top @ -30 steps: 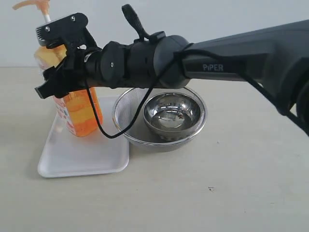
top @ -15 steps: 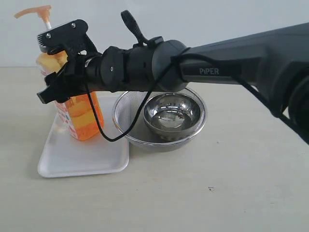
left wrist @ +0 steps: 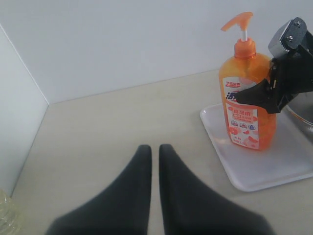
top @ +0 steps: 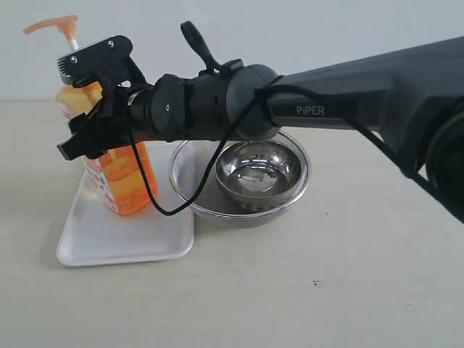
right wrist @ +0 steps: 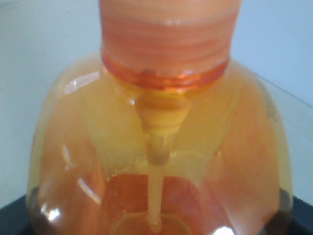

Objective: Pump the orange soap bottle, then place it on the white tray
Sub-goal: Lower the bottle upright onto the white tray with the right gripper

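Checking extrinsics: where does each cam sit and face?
Exterior view: off the arms, facing the table; sees the orange soap bottle on the white tray, mesh strainer holding a steel bowl; right arm, right pincer closed on the bottle.
Left wrist view: at the left wrist, high over the table, facing bottle and tray; left pincer shut in foreground.
Right wrist view: pressed against the bottle's neck and shoulder; only dark pincer slivers show.
Shared: bottle in all three; tray and right pincer in exterior and left wrist.
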`<state>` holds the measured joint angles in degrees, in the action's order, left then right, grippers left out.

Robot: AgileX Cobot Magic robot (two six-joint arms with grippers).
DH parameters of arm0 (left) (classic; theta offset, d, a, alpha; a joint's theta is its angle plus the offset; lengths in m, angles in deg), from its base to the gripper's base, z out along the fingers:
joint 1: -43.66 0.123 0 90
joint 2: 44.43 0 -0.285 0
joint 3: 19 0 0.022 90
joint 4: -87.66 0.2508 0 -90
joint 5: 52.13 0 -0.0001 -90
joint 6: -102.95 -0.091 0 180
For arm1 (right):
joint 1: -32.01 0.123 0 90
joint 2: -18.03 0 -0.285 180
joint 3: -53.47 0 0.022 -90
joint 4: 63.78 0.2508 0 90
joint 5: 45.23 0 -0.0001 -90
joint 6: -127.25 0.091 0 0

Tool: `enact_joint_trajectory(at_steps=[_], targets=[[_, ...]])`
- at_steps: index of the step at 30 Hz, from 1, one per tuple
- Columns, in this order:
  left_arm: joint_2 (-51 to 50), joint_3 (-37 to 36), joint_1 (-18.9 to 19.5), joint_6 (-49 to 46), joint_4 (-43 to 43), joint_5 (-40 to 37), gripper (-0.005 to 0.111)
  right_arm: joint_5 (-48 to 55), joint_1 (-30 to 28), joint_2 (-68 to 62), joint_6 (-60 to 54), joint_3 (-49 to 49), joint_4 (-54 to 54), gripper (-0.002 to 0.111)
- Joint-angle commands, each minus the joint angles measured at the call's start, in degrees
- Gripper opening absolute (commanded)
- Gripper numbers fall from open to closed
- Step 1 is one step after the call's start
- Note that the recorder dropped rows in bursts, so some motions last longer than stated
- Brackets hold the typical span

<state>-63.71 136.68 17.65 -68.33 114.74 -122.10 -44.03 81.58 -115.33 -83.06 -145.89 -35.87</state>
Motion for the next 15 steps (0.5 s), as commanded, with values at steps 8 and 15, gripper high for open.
enact_joint_trajectory(at_steps=[8, 15], targets=[[0.4, -0.3, 0.2, -0.2, 0.3, 0.0, 0.005, -4.5, -0.4, 1.5, 0.4, -1.2, 0.1, 0.065], [0.4, -0.3, 0.2, -0.2, 0.3, 0.0, 0.005, -4.6, -0.4, 1.7, 0.4, -1.2, 0.1, 0.065]])
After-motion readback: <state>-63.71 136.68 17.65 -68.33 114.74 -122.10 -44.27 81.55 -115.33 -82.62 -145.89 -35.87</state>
